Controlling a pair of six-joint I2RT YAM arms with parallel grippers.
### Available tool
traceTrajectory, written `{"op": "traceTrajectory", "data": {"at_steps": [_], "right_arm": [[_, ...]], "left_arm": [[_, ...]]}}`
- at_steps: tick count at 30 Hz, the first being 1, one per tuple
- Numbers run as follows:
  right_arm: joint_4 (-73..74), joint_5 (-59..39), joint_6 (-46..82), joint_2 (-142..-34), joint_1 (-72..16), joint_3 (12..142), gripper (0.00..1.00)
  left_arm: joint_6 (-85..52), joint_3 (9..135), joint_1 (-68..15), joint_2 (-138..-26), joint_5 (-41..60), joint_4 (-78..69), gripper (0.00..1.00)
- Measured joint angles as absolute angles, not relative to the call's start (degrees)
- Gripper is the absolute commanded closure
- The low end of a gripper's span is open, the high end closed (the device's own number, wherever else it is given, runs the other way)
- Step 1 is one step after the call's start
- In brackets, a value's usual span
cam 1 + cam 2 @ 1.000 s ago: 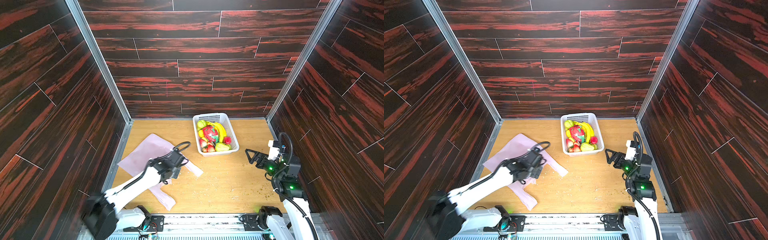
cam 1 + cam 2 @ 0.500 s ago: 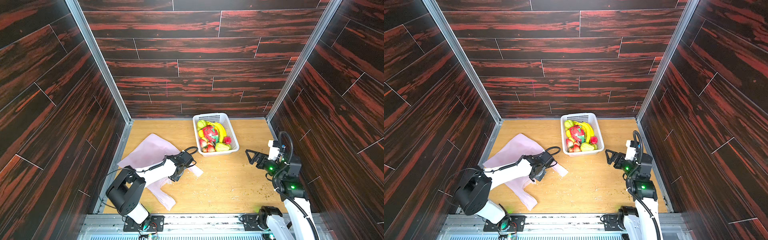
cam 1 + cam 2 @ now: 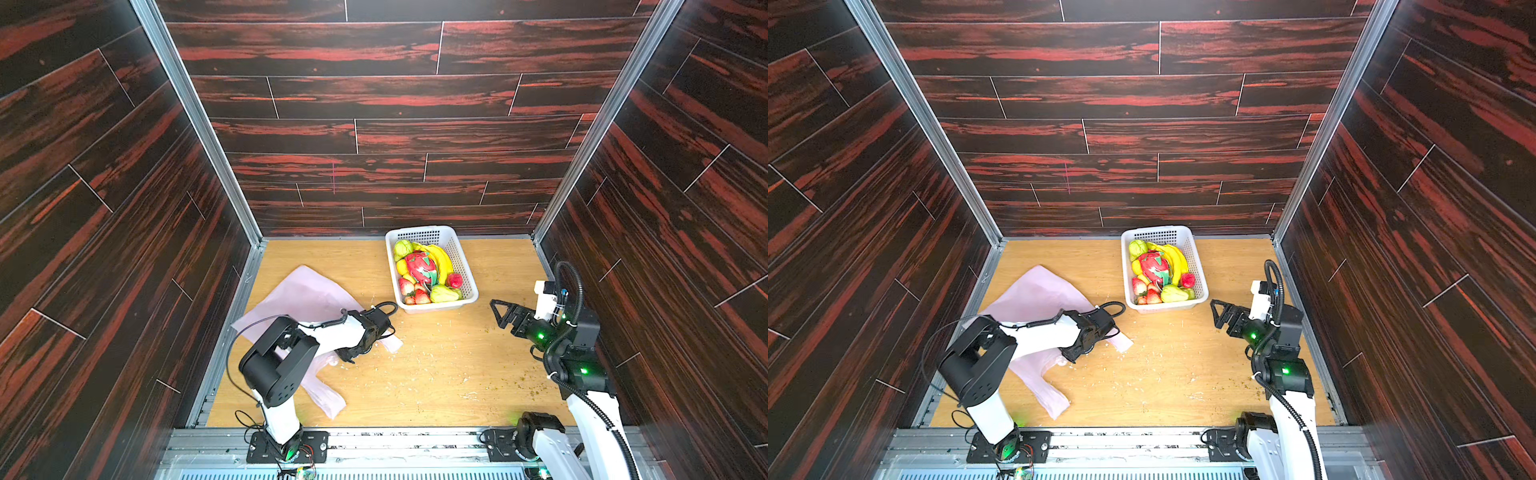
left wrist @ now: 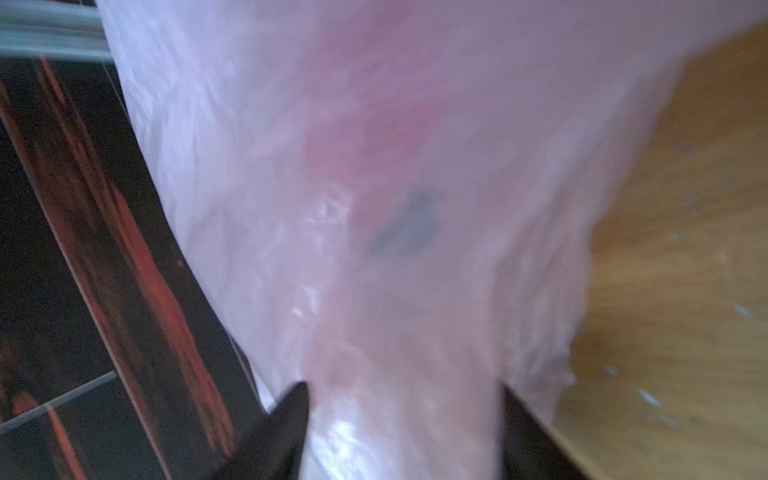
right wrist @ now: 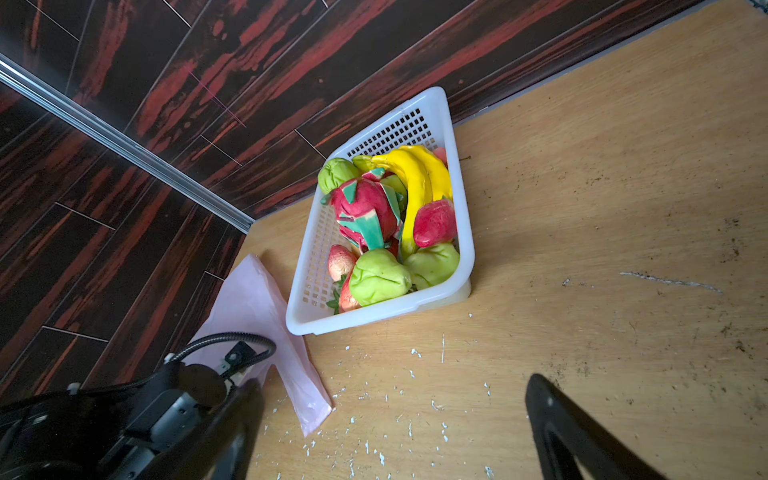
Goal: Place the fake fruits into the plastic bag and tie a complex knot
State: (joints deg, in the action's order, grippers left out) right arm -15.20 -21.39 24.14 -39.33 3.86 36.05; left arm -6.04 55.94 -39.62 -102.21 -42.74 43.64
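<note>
The pale-pink plastic bag (image 3: 307, 295) (image 3: 1038, 295) lies flat on the wooden floor at the left, with one strap handle (image 3: 328, 399) trailing toward the front. My left gripper (image 3: 347, 357) (image 3: 1073, 357) is down on the bag's near edge. In the blurred left wrist view its two dark jaws (image 4: 405, 399) stand apart with bag film (image 4: 374, 166) between them. The fake fruits (image 3: 424, 270) (image 5: 365, 212) all lie in the white basket (image 3: 465, 266). My right gripper (image 3: 498, 313) (image 5: 392, 386) hovers open and empty to the right of the basket.
Dark red wood-pattern walls close the floor in on three sides, with metal corner posts (image 3: 199, 124). The basket (image 5: 374, 320) stands near the back wall. White flecks litter the floor (image 3: 436, 374) between the arms. A metal rail (image 3: 374, 440) runs along the front edge.
My left arm has folded lower and its gripper has come down onto the bag's edge, with its jaws narrowing around the film. The right arm has not moved.
</note>
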Motion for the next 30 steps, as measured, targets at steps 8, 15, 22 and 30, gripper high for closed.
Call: {"op": "traceTrajectory", "data": {"at_steps": [8,15,22,30], "right_arm": [[-15.14,-21.71,24.16,-39.59,3.86,36.05,0.02],[-14.39,-24.56,24.18,-39.57,3.57,35.88,0.05],[-6.70,-29.52,26.92,-37.63,0.93,30.46,0.05],[12.80,-24.97,33.69,-37.50,-18.24,17.34,0.05]], "left_arm": [[-4.89,56.49,-39.62,-98.89,-42.81,44.53,1.00],[-7.66,61.93,-38.52,-85.60,-38.94,47.00,1.00],[-13.54,73.56,-30.89,-77.12,-28.53,51.79,1.00],[-19.46,82.91,-25.98,-74.85,-10.02,54.46,1.00]]}}
